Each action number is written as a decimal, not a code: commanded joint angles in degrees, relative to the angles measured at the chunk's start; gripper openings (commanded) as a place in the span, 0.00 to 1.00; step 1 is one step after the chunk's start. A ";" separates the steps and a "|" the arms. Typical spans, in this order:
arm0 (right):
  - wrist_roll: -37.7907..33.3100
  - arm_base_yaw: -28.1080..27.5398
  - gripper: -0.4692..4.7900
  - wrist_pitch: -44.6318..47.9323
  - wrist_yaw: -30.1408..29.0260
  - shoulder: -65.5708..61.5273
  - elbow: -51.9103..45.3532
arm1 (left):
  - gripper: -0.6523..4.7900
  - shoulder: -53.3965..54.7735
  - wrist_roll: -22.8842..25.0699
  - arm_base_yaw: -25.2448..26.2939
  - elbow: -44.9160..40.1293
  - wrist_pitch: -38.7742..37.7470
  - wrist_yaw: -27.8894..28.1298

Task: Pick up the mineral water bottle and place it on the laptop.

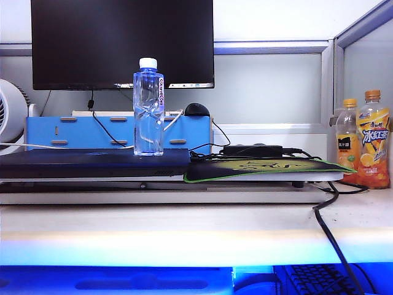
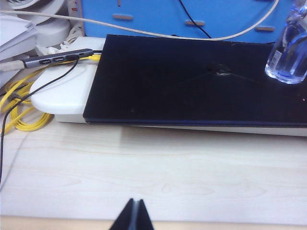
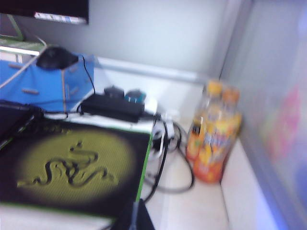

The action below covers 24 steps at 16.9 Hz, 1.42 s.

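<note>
The mineral water bottle [image 1: 148, 107], clear with a white cap, stands upright on the dark laptop [image 1: 92, 163] near its right end; its base [image 2: 288, 57] also shows in the left wrist view, resting on the laptop lid [image 2: 192, 86]. No gripper appears in the exterior view. My left gripper [image 2: 134, 203] is shut and empty, low over the pale desk in front of the laptop. My right gripper [image 3: 135, 207] is shut and empty, in the air in front of the mouse pad [image 3: 72, 165], well away from the bottle.
Two orange-capped juice bottles [image 1: 363, 141] stand at the right by the partition. A black power brick [image 1: 253, 150] and cables lie behind the mouse pad [image 1: 258, 168]. A blue box stand [image 1: 80, 132], monitor [image 1: 123, 43] and mouse [image 1: 196, 110] sit behind. Yellow cable [image 2: 19, 103] coils left.
</note>
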State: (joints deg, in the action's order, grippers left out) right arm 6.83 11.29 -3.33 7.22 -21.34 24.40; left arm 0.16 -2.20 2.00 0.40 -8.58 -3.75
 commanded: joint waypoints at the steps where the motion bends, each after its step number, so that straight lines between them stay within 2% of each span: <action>1: -4.98 -2.99 0.17 2.29 -3.78 4.94 -6.91 | 0.12 -0.11 0.07 0.00 0.00 -0.09 -0.13; 4: -8.79 -5.14 0.19 2.14 -5.92 11.80 -13.03 | 0.12 -0.11 0.04 0.02 0.00 -0.09 -0.13; 8: -8.98 -5.09 0.19 1.62 -6.14 20.39 -20.48 | 0.12 -0.11 0.07 0.02 0.00 -0.09 -0.13; 11: -8.98 -5.14 0.16 -0.20 -6.10 21.07 -23.78 | 0.12 -0.11 0.04 0.02 0.00 -0.09 -0.15; 15: -8.92 -5.18 0.15 -5.70 -4.13 21.07 -24.13 | 0.12 -0.11 0.07 0.02 0.00 -0.11 -0.13; 19: -8.68 -5.31 0.15 -6.29 -1.99 21.07 -24.13 | 0.12 -0.11 0.04 0.02 0.00 -0.11 -0.13; 24: -8.72 -4.92 0.15 -6.27 -5.01 21.07 -24.13 | 0.12 -0.11 0.04 0.02 0.00 -0.11 -0.13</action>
State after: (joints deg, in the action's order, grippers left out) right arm -1.91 6.44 -9.74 2.46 -0.25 0.38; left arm 0.16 -2.22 2.00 0.40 -8.58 -3.75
